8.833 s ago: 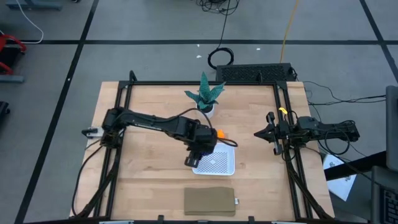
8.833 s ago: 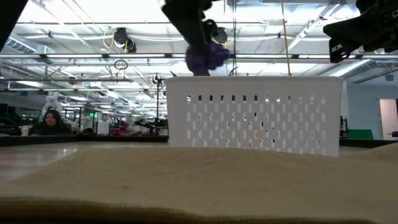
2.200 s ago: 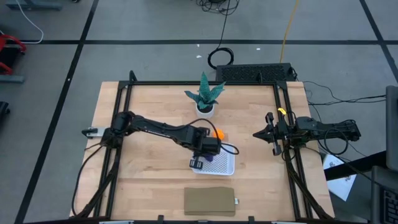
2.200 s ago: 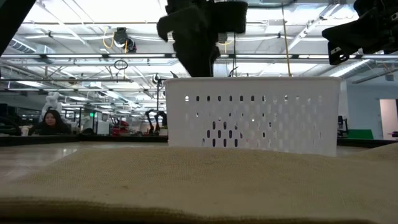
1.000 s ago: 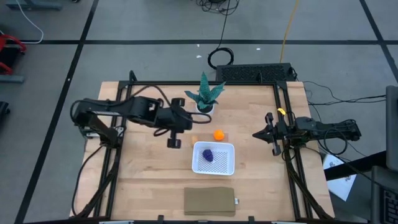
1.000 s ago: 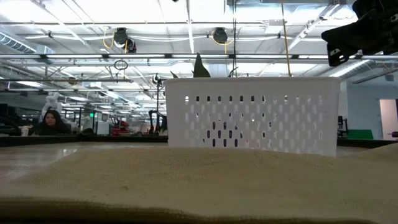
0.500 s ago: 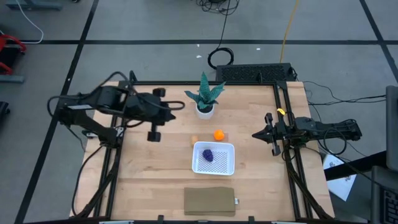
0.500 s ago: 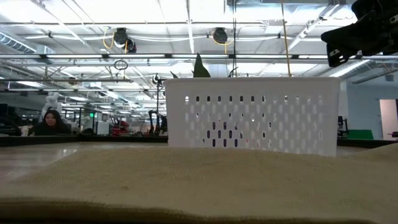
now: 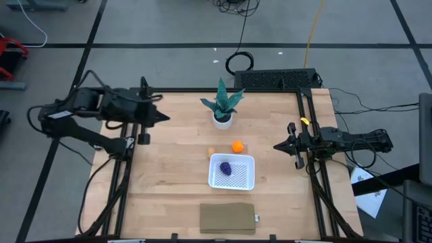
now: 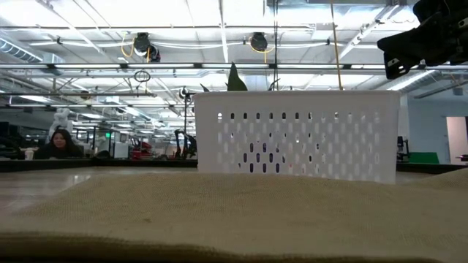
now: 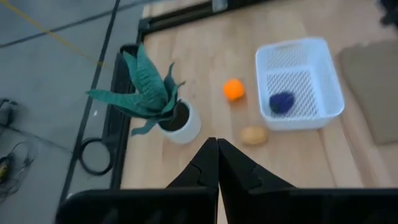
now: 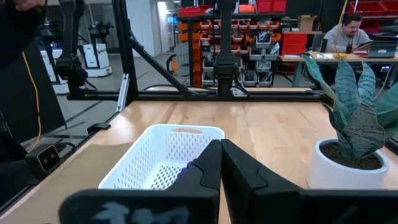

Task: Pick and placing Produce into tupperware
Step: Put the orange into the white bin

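Presently: left gripper (image 11: pixel 217 163) and right gripper (image 12: pixel 221 163), jaws closed, empty; well ahead of both, white perforated plastic tupperware (image 9: pixel 248 164) containing dark purple lumpy produce piece (image 9: pixel 226 168).

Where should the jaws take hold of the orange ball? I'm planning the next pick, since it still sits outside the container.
Probably from straight above, closing across the widest part of the orange ball. It is round, so no side is better by shape, but the white container lies just beside it and the potted plant stands behind, so a top approach looks clearest.
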You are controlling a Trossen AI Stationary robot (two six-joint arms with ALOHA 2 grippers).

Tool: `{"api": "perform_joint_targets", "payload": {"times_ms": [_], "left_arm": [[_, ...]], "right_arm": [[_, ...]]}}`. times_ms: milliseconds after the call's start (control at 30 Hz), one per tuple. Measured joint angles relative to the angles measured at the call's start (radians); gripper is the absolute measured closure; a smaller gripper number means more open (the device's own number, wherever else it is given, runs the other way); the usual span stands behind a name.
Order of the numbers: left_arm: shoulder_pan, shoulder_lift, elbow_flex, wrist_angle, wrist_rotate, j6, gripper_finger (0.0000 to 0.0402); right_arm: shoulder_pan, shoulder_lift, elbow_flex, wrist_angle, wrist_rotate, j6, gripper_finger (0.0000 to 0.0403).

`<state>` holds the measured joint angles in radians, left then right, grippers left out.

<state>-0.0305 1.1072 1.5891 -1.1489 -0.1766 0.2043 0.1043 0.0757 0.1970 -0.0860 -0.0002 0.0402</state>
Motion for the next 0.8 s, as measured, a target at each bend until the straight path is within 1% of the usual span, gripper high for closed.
{"api": "perform_joint_targets", "payload": {"times_ms": [200,300,367,433,533,633,800], "left_arm": [[0.039,-0.142,-0.237,0.262,0.186,-0.002,0.0401],[0.055,-0.185,-0.373,0.415,0.293,-0.008,0.0401],[0.063,-0.203,-0.464,0.492,0.342,-0.005,0.0401],[0.069,-0.218,-0.548,0.567,0.361,-0.002,0.0401],[0.081,-0.252,-0.645,0.657,0.361,0.0,0.0401],[0.092,-0.304,-0.729,0.737,0.362,-0.006,0.0401],[0.114,-0.408,-0.847,0.862,0.363,-0.058,0.0401]], "right_arm": [[0.0,0.0,0.0,0.004,0.0,0.0,0.0403],[0.0,0.0,0.0,0.004,0.0,0.0,0.0403],[0.0,0.0,0.0,0.004,0.0,0.0,0.0403],[0.0,0.0,0.0,0.004,0.0,0.0,0.0403],[0.0,0.0,0.0,0.004,0.0,0.009,0.0403],[0.0,0.0,0.0,0.004,0.0,0.024,0.0403],[0.0,0.0,0.0,0.003,0.0,0.027,0.0403]]}}
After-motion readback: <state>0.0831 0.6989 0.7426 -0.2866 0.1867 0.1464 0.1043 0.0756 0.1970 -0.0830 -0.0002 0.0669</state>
